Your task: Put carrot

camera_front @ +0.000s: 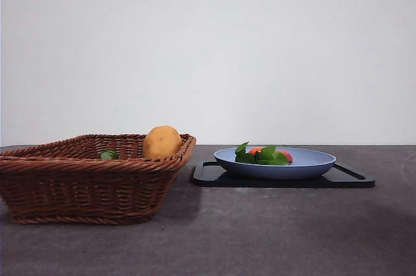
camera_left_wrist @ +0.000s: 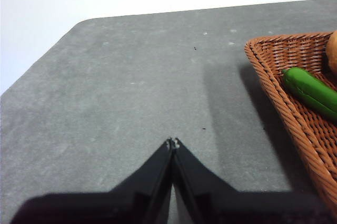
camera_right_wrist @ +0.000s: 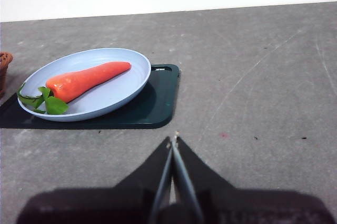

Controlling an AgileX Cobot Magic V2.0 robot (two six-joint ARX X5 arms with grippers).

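Observation:
The carrot [camera_front: 268,154], orange-red with green leaves, lies in a light blue plate [camera_front: 305,167] on a dark tray [camera_front: 351,178] right of centre. In the right wrist view the carrot [camera_right_wrist: 87,80] lies along the plate [camera_right_wrist: 113,95] with its leaves at the plate's rim. My right gripper [camera_right_wrist: 173,141] is shut and empty, above bare table a short way from the tray. My left gripper [camera_left_wrist: 173,142] is shut and empty, above bare table beside the wicker basket [camera_left_wrist: 295,113]. Neither gripper shows in the front view.
The brown wicker basket [camera_front: 84,182] stands at the left and holds a yellow-orange potato-like lump [camera_front: 162,141] and a plain green item [camera_front: 109,155], which also shows in the left wrist view [camera_left_wrist: 311,90]. The grey table [camera_front: 260,230] stretches in front.

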